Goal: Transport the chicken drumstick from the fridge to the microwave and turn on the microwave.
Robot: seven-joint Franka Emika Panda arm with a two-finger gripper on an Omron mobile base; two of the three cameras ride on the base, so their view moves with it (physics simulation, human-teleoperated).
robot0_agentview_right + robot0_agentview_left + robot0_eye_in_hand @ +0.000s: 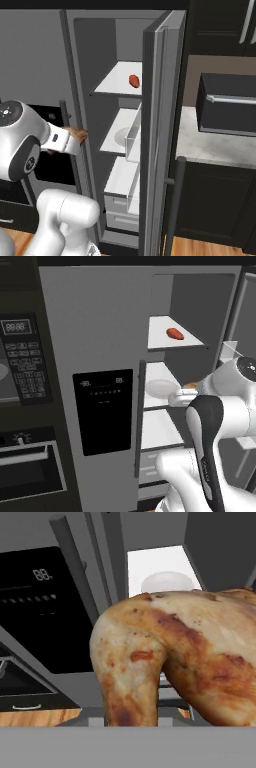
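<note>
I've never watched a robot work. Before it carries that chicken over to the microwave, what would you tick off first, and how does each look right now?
1. Chicken drumstick in the hand: ok, it sits right at the hand, off the shelf.
2. Drumstick clear of the fridge shelves: ok, it is outside the opening.
3. White plate left on the middle shelf: ok.
4. Red food on the top shelf undisturbed: ok.
5. Microwave door open: cannot tell, only its keypad side shows.
6. Fridge door shut: not ok, it stands open.

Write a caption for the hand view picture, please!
Gripper holding the golden-brown chicken drumstick outside the open fridge.
</note>
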